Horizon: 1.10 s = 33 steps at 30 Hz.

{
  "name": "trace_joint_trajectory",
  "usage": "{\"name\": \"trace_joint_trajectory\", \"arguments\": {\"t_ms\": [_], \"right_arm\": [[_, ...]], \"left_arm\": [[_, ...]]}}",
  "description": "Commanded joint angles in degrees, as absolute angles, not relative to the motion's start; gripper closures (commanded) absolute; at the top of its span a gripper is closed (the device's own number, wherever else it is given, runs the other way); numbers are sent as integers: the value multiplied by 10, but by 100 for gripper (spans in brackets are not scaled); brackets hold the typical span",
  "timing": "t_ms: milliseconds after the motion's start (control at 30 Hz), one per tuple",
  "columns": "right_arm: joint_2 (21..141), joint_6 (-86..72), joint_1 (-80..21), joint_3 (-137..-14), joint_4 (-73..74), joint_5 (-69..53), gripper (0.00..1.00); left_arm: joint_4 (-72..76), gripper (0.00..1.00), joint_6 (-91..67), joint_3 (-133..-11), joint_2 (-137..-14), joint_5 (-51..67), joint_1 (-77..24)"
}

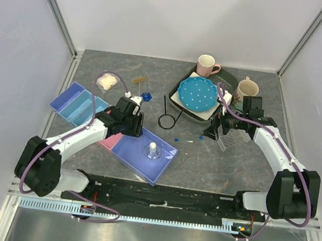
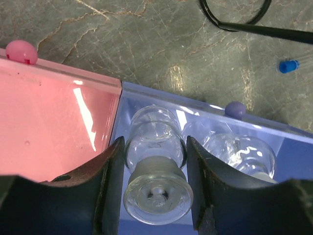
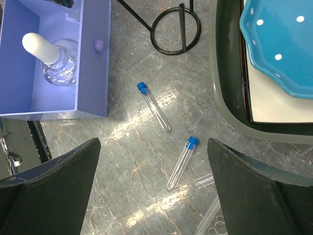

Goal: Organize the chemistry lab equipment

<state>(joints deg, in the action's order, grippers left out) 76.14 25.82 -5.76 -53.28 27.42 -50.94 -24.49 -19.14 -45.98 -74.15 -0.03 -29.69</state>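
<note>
Fingers (image 2: 110,196) of left claw (image 2: 155,142) pinch clear little bottle (image 2: 156,193); right claw (image 3: 152,142) gaping

Table (image 1: 249,165): grey, marbled w/ pale veins. Plate (image 1: 198,94): turquoise, white dots, on a dark green tray (image 3: 230,112). Mugs: one pink (image 1: 206,63), one cream (image 1: 247,88). Divided box: lilac-blue section (image 1: 165,156), pink section (image 2: 54,112). Far-left box (image 1: 73,103): blue. Clear bottle (image 2: 157,196), see-thru, flanked by the black left gripper (image 2: 154,143). Second bottle (image 3: 54,58): clear, white stopper. Right gripper (image 3: 152,143): also black. Wire ring (image 3: 175,32): black. Tubes (image 3: 155,107): clear, blue caps. Hex piece (image 1: 146,96): blue. Bag of wads (image 1: 107,81): white-ish. Arms (image 1: 77,137): white & black, purple cables.
</note>
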Motion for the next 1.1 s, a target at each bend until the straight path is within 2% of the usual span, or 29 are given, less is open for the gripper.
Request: {"name": "trace_joint_trajectory", "arguments": {"t_ms": [0,200,300,333,433,600,867,1067], "right_arm": [[772,279,-55,-539,276,-515,2],[776,285,-55,-541,281,-512,2],[778,287,-54,-541,283,-511,2],[779,287,-55,-541,284,-511,2],[780,289,-55,-542,287,-512,2],[780,293,-54,-543,289,-514,2],[776,302,-55,-544,294,-513,2],[773,310,-54,-543,297,-513,2]], "left_arm": [[-185,72,-213,-463,-767,-34,-312],[-185,67,-218,-465,-791,-45,-326],[-189,58,-220,-467,-793,-49,-330],[-192,51,-221,-468,-792,-48,-330],[-201,40,-224,-472,-788,-45,-333],[-218,28,-228,-482,-772,-45,-337],[-238,23,-231,-490,-701,-39,-338],[-231,15,-235,-477,-620,-46,-338]]}}
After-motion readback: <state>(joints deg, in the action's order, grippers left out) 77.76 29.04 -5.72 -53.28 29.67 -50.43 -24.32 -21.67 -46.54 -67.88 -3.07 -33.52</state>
